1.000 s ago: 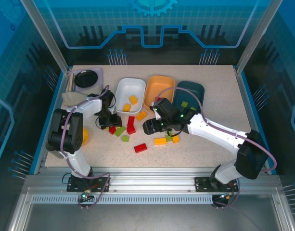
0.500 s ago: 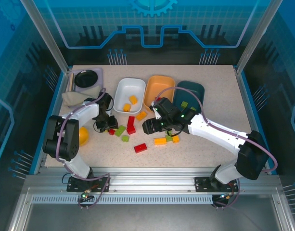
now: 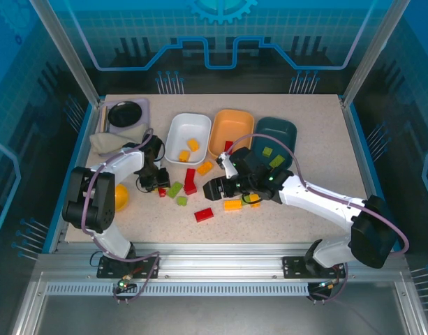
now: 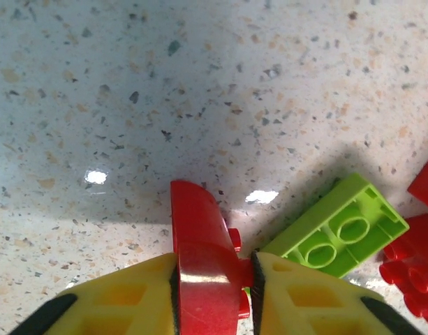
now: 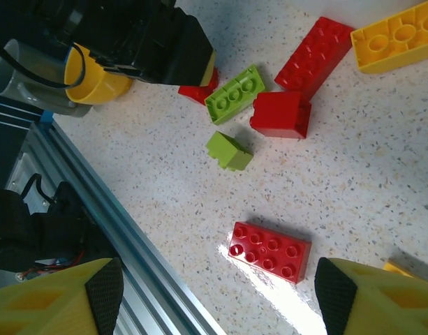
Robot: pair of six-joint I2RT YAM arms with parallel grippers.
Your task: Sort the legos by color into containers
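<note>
**Containers:** three bins stand in a row at the far side of the surface (image 3: 318, 153).
- The white bin (image 3: 189, 129) holds two orange-yellow bricks (image 3: 193, 144).
- The dark teal bin (image 3: 280, 132) holds two light green bricks (image 3: 267, 151).
- The orange bin (image 3: 231, 125) shows one red piece (image 3: 228, 146) at its near end, partly behind the right arm.

**Left claw** (image 4: 214, 279): it sits low at the left edge of the loose pile. Its fingers press both sides of one small red brick (image 4: 200, 237), which stands on edge against the surface. One green oblong brick (image 4: 336, 234) lies just beside the right-hand finger.

**Right claw** (image 5: 217, 293): its fingers are spread wide with nothing between them. It hangs above one flat red eight-stud brick (image 5: 269, 251).

**Loose pieces counted in the right wrist view:**
- Red, four: the eight-stud brick, a red oblong (image 5: 318, 56), a red square block (image 5: 280, 113) touching that oblong, and the held one.
- Green, two: the oblong and a small green block (image 5: 227, 150), apart from each other.
- Orange-yellow, two: a yellow oblong (image 5: 395, 38) at the top edge and a yellow corner (image 5: 402, 269) cut off at the right edge.
</note>
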